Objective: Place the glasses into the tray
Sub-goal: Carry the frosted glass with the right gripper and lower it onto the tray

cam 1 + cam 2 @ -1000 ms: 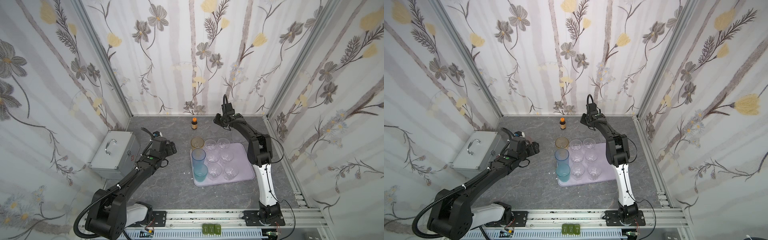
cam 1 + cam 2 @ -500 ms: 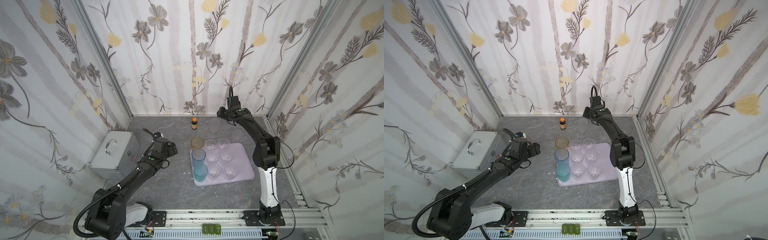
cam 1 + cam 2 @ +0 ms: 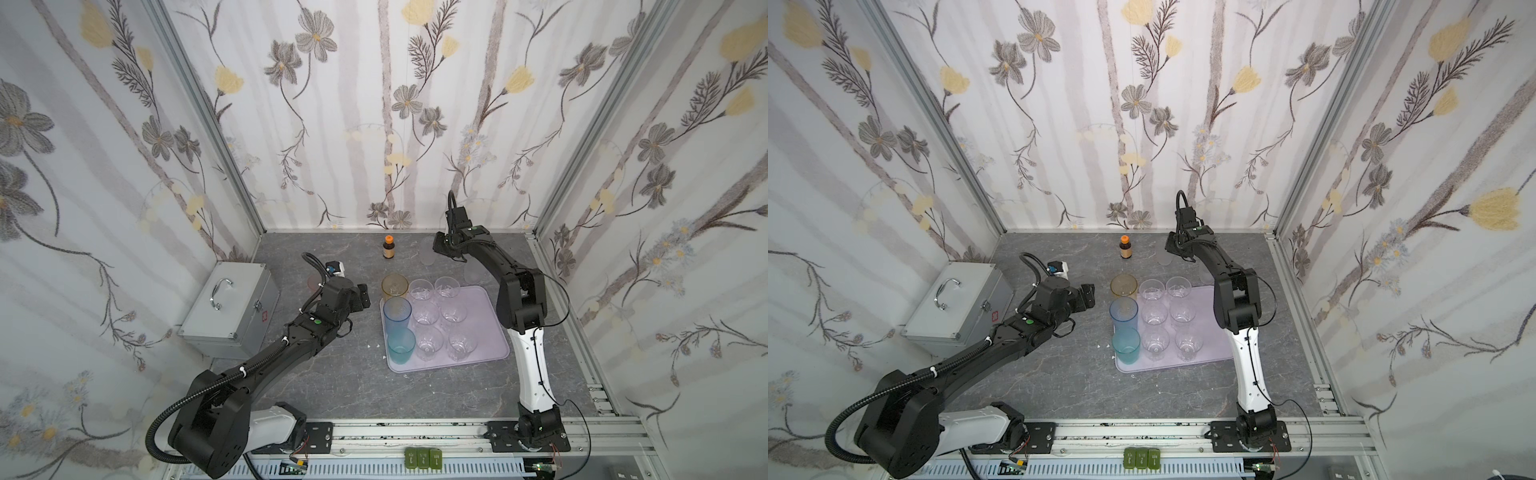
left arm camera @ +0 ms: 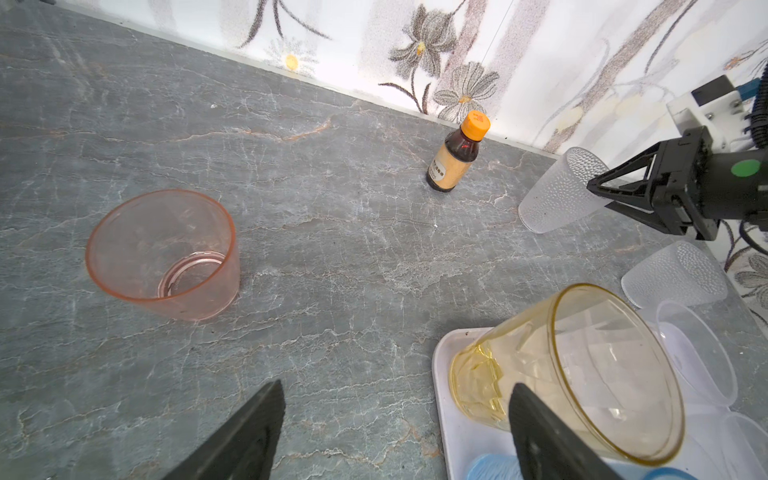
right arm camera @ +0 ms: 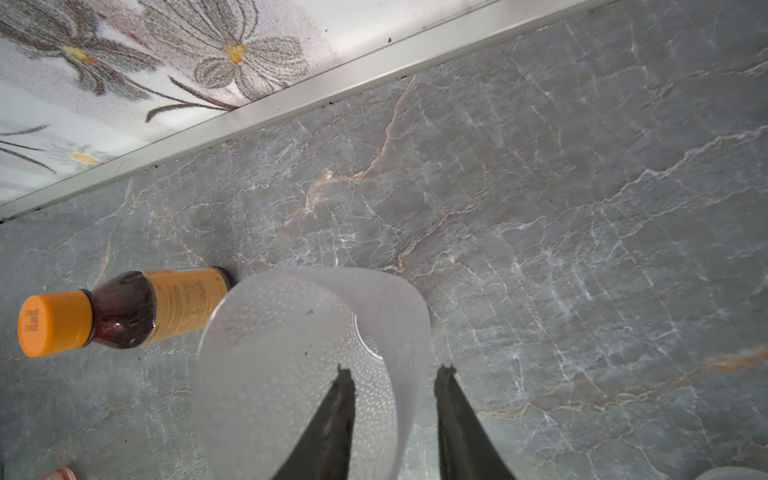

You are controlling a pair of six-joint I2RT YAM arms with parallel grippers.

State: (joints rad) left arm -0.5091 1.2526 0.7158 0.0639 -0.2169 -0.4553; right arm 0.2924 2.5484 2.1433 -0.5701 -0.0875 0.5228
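Observation:
The lilac tray (image 3: 486, 316) (image 3: 1212, 353) holds an amber glass (image 3: 395, 286) (image 4: 582, 374), a blue one (image 3: 397, 316), a teal one (image 3: 401, 347) and several clear faceted glasses. A frosted glass (image 3: 428, 251) (image 5: 291, 374) stands at the back. My right gripper (image 3: 435, 249) (image 5: 395, 370) is open astride its wall, one finger inside and one outside. A second frosted glass (image 3: 471, 272) (image 4: 673, 274) stands beside the tray. A pink glass (image 4: 162, 253) sits left of it on the table. My left gripper (image 3: 363, 295) (image 4: 395, 390) hangs open and empty by the tray's amber corner.
A brown bottle with an orange cap (image 3: 389, 248) (image 5: 124, 311) stands close beside the gripped-at frosted glass, near the back wall. A silver metal case (image 3: 230, 307) lies at the left. Walls enclose three sides of the grey stone table.
My right gripper rose at the back, then came down over the frosted glass's rim with its jaws narrower. The left gripper edged slightly toward the tray.

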